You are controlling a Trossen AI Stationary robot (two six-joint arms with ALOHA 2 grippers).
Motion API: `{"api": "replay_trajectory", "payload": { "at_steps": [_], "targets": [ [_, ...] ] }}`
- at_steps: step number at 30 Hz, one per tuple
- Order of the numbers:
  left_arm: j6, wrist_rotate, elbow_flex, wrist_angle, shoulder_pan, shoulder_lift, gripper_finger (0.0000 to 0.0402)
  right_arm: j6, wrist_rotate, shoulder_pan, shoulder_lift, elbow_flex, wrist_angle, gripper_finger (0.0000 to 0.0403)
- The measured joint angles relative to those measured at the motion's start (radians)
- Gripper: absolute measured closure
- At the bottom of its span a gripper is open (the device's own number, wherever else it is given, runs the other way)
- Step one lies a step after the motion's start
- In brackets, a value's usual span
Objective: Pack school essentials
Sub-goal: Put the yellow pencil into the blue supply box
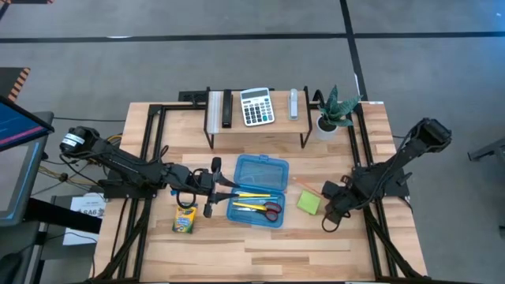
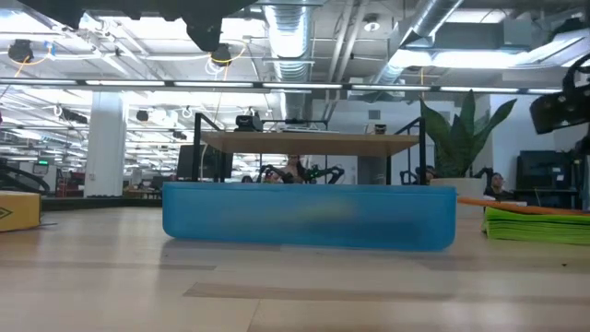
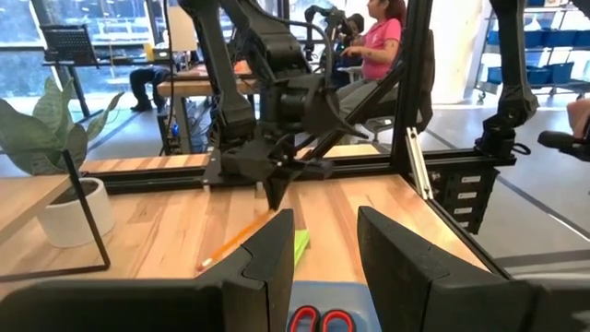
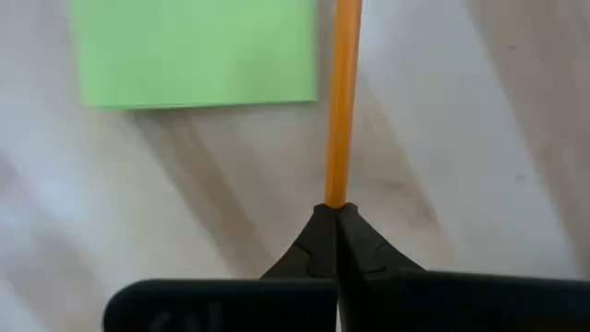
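An open blue pencil case (image 1: 256, 189) lies mid-table. It holds yellow pencils (image 1: 252, 195) and red-handled scissors (image 1: 268, 209). The crayon box (image 1: 184, 219) lies flat to the left of the case, and the lime-green sticky-note pad (image 1: 308, 203) lies flat to its right. My right gripper (image 1: 323, 195) points down beside the pad, shut on an orange pencil (image 1: 305, 186). My left gripper (image 1: 229, 187) hovers level over the case's left end, open, with nothing between its fingers (image 3: 277, 254). My right gripper pinches one end of the orange pencil (image 4: 336, 198) between its two fingertips. It comes from above, pointing down. The pencil runs straight out from the tips past the pad's edge, slanting toward the table (image 3: 230, 244). I cannot tell whether its free end touches the wood.
A low shelf (image 1: 256, 126) at the far edge carries a calculator (image 1: 256, 106) and two small items. A potted plant (image 1: 335, 114) stands at the shelf's right end. Black frame rails run along both table sides. People sit in the room beyond (image 3: 378, 46).
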Motion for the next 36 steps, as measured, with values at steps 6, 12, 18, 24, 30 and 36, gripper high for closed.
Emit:
{"api": "replay_trajectory", "payload": {
  "at_steps": [6,12,18,24,30,36],
  "targets": [
    [-0.003,-0.004,0.0,0.001,0.0,0.0,0.0294,-0.001,0.038,0.007,-0.001,0.035,-0.003,0.0402],
    [-0.003,-0.004,0.0,0.004,0.0,0.0,0.0294,-0.046,0.097,0.003,-0.002,0.101,0.004,0.0402],
    [0.009,-0.01,0.0,-0.003,0.0,-0.005,0.0294,-0.223,0.144,-0.065,-0.003,0.172,0.156,0.0402],
    [0.01,-0.069,0.001,-0.099,-0.035,-0.098,0.0294,-0.449,0.125,-0.135,-0.004,0.206,0.383,0.0403],
    [0.037,-0.193,0.001,-0.187,-0.099,-0.175,0.0294,-0.6,0.074,-0.243,0.072,0.251,0.464,0.0403],
    [0.043,-0.278,-0.003,-0.245,-0.175,-0.226,0.0294,-0.727,-0.041,-0.309,0.277,0.355,0.512,0.0403]
  ]
}}
